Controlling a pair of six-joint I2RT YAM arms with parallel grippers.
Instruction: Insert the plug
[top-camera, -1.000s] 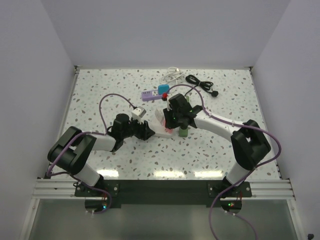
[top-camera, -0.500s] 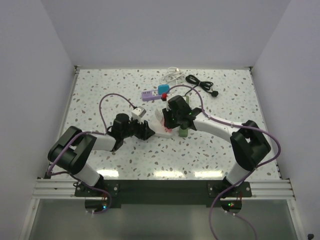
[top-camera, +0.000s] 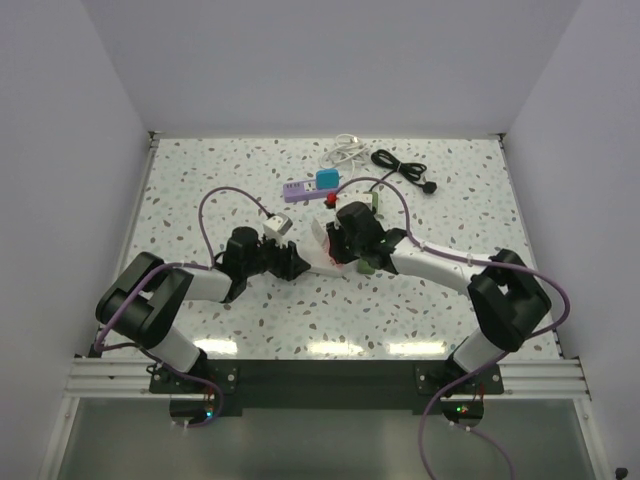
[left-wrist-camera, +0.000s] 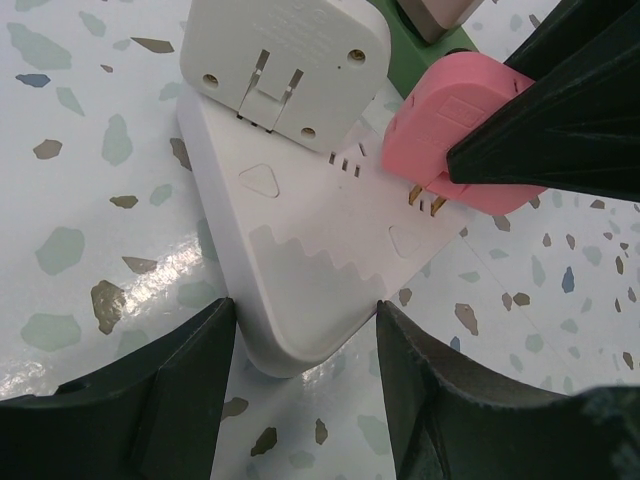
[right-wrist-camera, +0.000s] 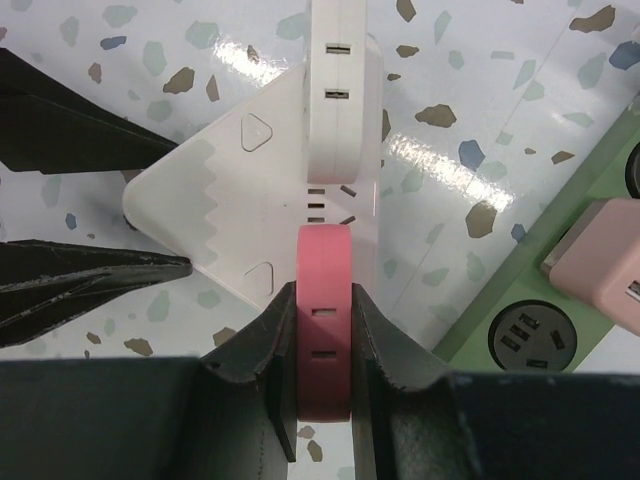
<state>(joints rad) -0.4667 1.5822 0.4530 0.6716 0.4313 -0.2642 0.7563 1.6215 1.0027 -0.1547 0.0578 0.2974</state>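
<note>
A white triangular power strip (left-wrist-camera: 300, 240) lies on the speckled table, with a white adapter (left-wrist-camera: 285, 55) plugged into it. My left gripper (left-wrist-camera: 305, 330) grips the strip's near corner between both fingers. My right gripper (right-wrist-camera: 324, 300) is shut on a pink plug (right-wrist-camera: 324, 340). The plug's two prongs (left-wrist-camera: 427, 200) sit at the strip's slots, tilted, with part of them still showing. In the top view both grippers meet at the strip (top-camera: 320, 252) in the middle of the table, the left gripper (top-camera: 298, 268) on its left and the right gripper (top-camera: 342, 255) on its right.
A green power strip (right-wrist-camera: 520, 300) with a pale pink adapter (right-wrist-camera: 600, 260) lies just right of the white one. Farther back are a purple strip (top-camera: 296, 190), a blue adapter (top-camera: 327, 179), a black cable (top-camera: 400, 168) and a white cable (top-camera: 346, 150).
My right gripper has turned a little with the pink plug, staying at the white strip. The left arm has stayed put.
</note>
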